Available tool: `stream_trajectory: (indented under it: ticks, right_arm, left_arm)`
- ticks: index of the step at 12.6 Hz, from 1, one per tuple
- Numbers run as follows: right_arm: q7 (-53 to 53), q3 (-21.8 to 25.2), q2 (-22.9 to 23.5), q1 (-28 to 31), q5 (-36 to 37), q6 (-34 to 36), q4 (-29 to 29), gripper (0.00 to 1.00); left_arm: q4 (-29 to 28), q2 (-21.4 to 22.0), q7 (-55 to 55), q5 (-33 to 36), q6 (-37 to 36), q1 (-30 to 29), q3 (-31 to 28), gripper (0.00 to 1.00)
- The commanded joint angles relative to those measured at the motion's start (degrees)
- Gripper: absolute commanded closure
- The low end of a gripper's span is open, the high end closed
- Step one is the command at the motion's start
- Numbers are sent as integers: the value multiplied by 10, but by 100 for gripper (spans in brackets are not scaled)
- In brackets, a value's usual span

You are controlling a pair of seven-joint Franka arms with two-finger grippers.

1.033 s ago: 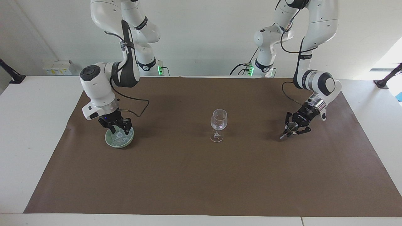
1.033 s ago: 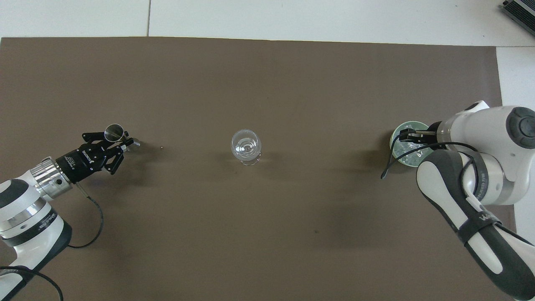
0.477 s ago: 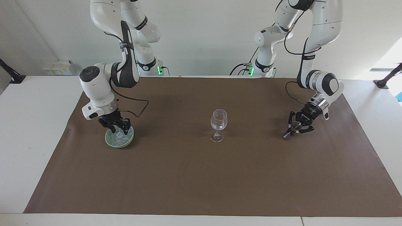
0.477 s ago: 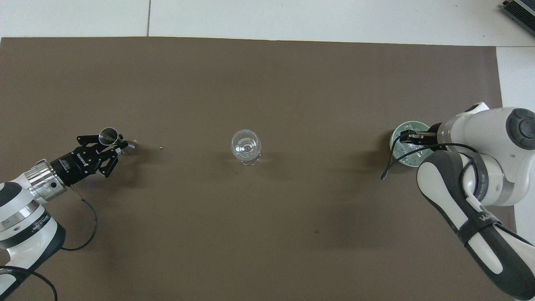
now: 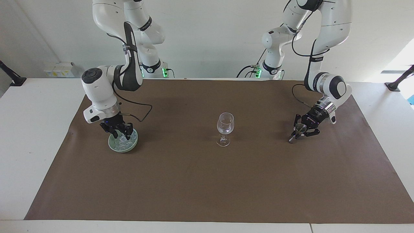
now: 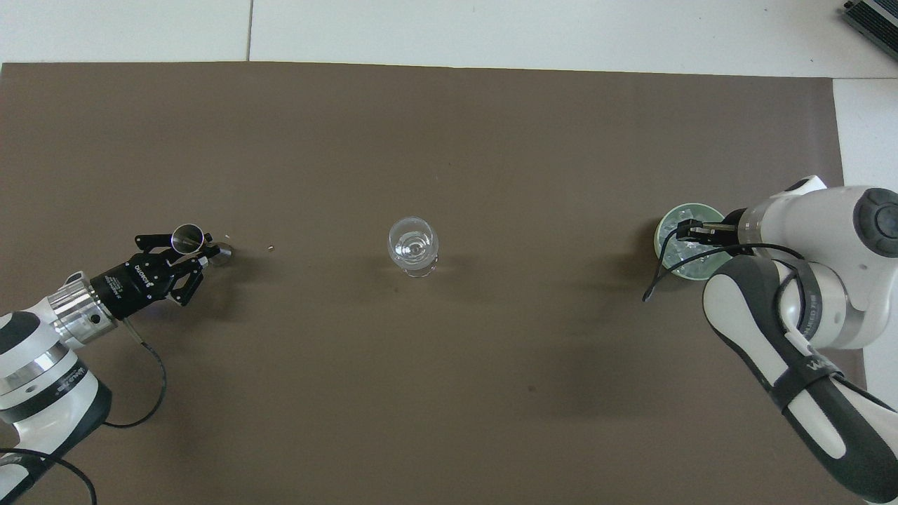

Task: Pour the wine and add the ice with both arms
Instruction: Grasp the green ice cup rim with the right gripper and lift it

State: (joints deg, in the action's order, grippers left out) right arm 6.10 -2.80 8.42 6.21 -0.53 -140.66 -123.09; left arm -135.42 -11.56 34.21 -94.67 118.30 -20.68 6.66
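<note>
A clear wine glass [image 5: 225,124] [image 6: 412,245] stands upright mid-mat; whether it holds wine I cannot tell. Toward the left arm's end, my left gripper [image 5: 303,130] [image 6: 184,250] is shut on a small metal measuring cup [image 5: 300,127] [image 6: 188,237], held tilted low over the mat with its lower end [image 6: 223,252] at the surface. Toward the right arm's end, a pale green bowl [image 5: 113,147] [image 6: 694,206] holds the ice [image 5: 122,141] [image 6: 684,258]. My right gripper [image 5: 119,132] [image 6: 684,230] points down into the bowl, just above the ice.
A brown mat [image 5: 207,181] covers most of the white table [image 5: 29,129]. A tiny speck [image 6: 271,247] lies on the mat between the metal cup and the glass. Black cables hang from both wrists.
The left wrist has drawn back slightly and tipped the metal cup lower toward the mat. The right gripper has shifted a little and lowered slightly over the bowl.
</note>
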Motion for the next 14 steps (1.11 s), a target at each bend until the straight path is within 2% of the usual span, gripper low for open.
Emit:
stream_trajectory:
  ticks: [1, 4, 5, 9, 10, 14]
  right_arm:
    - [1, -4, -10, 6, -3, -18, -20, 49]
    - [0, -4, -10, 5, -3, -19, -23, 91]
    - [0, -4, -10, 4, -3, -19, -22, 100]
    - [6, -10, -15, -2, -3, -35, -15, 100]
    - [1, -12, -16, -2, -3, -33, -8, 100]
    - [22, -13, -36, -46, -12, -6, 27, 100]
  left_arm:
    - [2, -4, -10, 5, -9, -5, -1, 100]
    - [9, -15, -10, -1, -9, -5, -1, 100]
    - [9, -16, -9, -4, -11, -5, -1, 100]
    - [12, -24, -10, -8, -11, -4, 0, 99]
    - [12, -24, -11, -8, -11, -4, -1, 93]
    - [12, -24, -11, -8, -10, -4, -1, 82]
